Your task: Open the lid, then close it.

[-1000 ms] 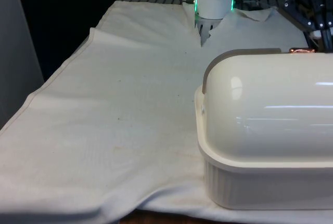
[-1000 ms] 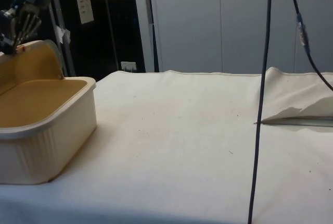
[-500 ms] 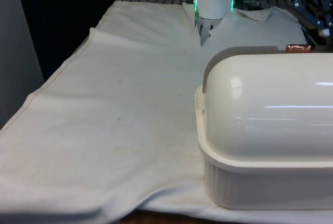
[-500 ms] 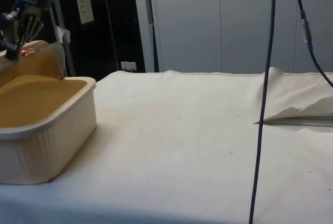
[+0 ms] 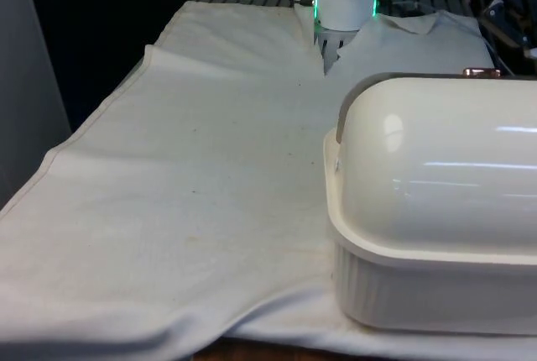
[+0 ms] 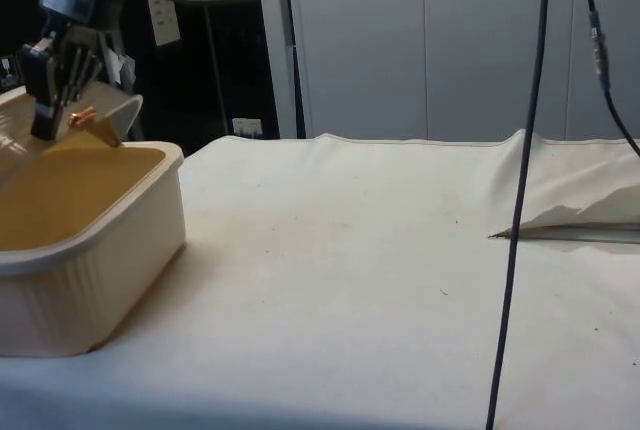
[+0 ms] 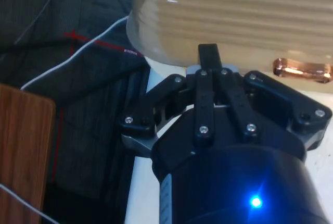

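A cream bread box [image 5: 436, 294] stands at the front view's right, its domed lid [image 5: 436, 168] turned towards that camera. In the side view the box [image 6: 90, 260] shows a tan inside, and the lid's edge with a copper handle [image 6: 85, 117] hangs partway over the opening. My black gripper [image 6: 46, 128] is right beside that handle, touching the lid's edge. In the wrist view my gripper [image 7: 208, 52] has its fingers together with nothing between them, and the copper handle [image 7: 303, 70] lies off to one side against the ribbed lid. From the front, the gripper [image 5: 513, 23] is behind the lid near the handle [image 5: 478, 71].
The white cloth [image 5: 201, 176] covers the table, with folds at the front view's left edge and near the robot's base [image 5: 346, 8]. Black cables [image 6: 520, 180] hang down in the side view. A raised cloth fold [image 6: 580, 200] lies far from the box.
The lid's edge and copper handle have swung further over the box's opening, and my gripper has travelled with them. The box looks slightly shifted in the front view.
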